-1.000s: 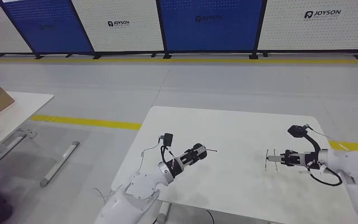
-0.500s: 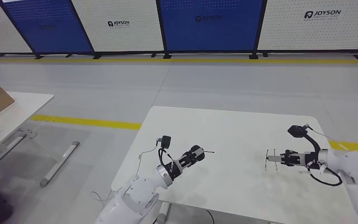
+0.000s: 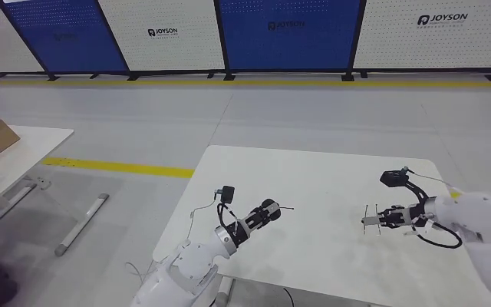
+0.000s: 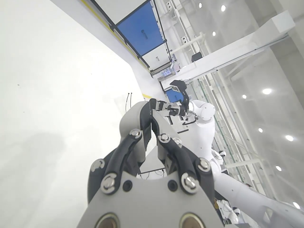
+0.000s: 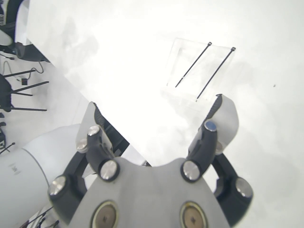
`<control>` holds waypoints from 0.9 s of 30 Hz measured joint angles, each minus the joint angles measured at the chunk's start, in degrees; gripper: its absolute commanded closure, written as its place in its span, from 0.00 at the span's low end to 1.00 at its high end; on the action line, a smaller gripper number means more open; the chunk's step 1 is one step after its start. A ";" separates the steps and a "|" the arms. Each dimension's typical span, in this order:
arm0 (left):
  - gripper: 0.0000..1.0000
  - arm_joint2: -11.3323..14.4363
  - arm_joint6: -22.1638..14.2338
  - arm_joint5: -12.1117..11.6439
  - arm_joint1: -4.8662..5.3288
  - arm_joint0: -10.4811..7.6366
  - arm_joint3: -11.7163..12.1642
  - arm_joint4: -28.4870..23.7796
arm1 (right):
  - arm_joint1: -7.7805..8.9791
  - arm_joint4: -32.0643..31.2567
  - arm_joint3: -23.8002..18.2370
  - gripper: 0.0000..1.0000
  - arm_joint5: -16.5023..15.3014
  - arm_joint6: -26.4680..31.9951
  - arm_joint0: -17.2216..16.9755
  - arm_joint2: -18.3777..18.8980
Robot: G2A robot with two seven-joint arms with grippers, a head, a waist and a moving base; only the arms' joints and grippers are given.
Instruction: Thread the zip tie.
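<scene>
- My left gripper (image 3: 275,206) clenches a thin black plastic zip tie (image 3: 288,206), white desk's (image 3: 322,184) front-left corner.
- My right gripper (image 5: 158,106) hangs released by two more ties (image 5: 192,66), right edge; I risk pinching both.

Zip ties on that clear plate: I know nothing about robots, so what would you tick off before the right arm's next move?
1. Right gripper open: ok.
2. First zip tie and second zip tie lying apart on the clear plate: ok.
3. A tie between the right gripper's fingers: not ok. Both lie ahead of it, and the second zip tie's tail ends beside one finger.
4. Left gripper shut on a thin black strip, likely a zip tie: ok.
5. Which end of that strip sticks out: cannot tell.
</scene>
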 measured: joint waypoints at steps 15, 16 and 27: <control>1.00 0.00 0.00 0.00 0.00 0.00 0.00 0.00 | -0.06 1.74 5.53 0.00 0.11 0.01 5.98 -11.42; 1.00 0.00 0.00 0.00 0.00 0.00 0.00 0.00 | -0.06 1.74 5.53 0.00 0.11 0.01 5.98 -11.42; 1.00 0.00 0.00 0.00 0.00 0.00 0.00 0.00 | -0.10 1.88 5.65 0.00 0.02 -0.91 5.51 -11.42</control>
